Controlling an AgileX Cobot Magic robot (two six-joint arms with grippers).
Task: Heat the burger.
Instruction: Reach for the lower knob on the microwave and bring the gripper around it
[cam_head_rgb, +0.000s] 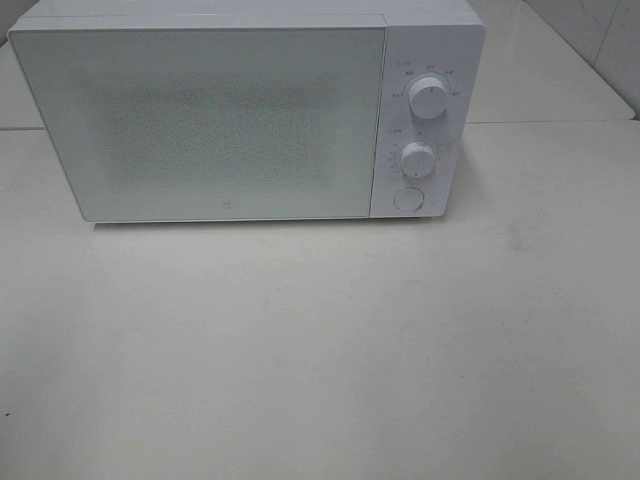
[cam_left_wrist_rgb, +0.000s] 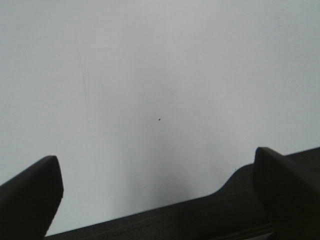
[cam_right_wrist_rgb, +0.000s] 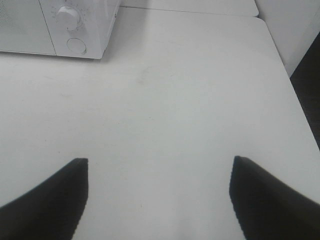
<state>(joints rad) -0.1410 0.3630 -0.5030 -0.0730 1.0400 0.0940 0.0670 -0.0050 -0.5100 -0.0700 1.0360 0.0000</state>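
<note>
Microwave (cam_head_rgb: 248, 110) interior behind opaque door (cam_head_rgb: 198, 122)

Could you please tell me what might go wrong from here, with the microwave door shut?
The burger shows in no view; behind the shut microwave door it cannot be checked, so an empty oven might get started. The round button sits close under the lower knob; the open right tool could nudge that.

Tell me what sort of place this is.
Probably a mock kitchen or lab bench: a white microwave, door shut, with two dials and a button, sits on a plain white table.
</note>
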